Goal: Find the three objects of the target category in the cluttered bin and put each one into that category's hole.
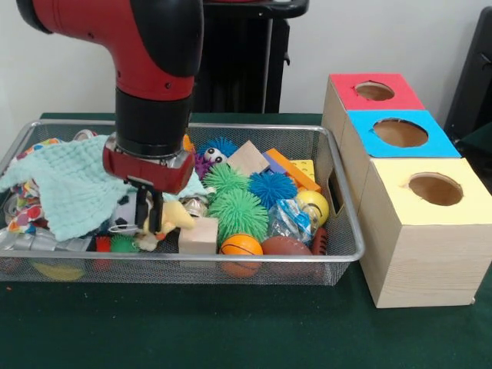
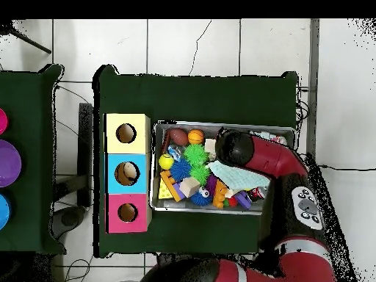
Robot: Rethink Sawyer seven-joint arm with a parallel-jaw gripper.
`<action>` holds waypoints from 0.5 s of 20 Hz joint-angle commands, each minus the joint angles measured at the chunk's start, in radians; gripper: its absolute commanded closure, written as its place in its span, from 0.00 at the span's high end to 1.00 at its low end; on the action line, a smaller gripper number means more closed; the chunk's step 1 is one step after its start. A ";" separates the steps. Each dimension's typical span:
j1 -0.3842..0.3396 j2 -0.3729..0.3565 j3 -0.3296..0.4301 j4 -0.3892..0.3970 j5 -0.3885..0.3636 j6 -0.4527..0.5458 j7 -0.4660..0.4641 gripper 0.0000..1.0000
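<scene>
Reaching into the wire bin (image 1: 338, 254), I have the gripper (image 1: 151, 217) low beside the yellow toy (image 1: 178, 215) to search; fingers (image 1: 157, 217) nearly closed, whether gripping I cannot tell; three holed boxes (image 1: 419, 231) wait alongside.

— What lies outside the job?
— A dark green surface (image 1: 231, 330) over a tiled floor (image 2: 191, 44), cables (image 2: 70, 202) trailing.
— And at the left?
— Round coloured things (image 2: 6, 161), perhaps bowls, on another surface (image 2: 29, 95).
</scene>
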 commanded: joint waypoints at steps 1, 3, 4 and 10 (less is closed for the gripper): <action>-0.001 -0.094 0.051 0.036 -0.069 0.013 -0.007 0.00; -0.002 -0.107 0.056 0.040 -0.077 -0.009 0.000 0.00; -0.002 -0.116 0.057 0.044 -0.081 -0.019 0.003 0.00; 0.005 -0.143 0.060 0.069 -0.080 0.016 0.029 0.00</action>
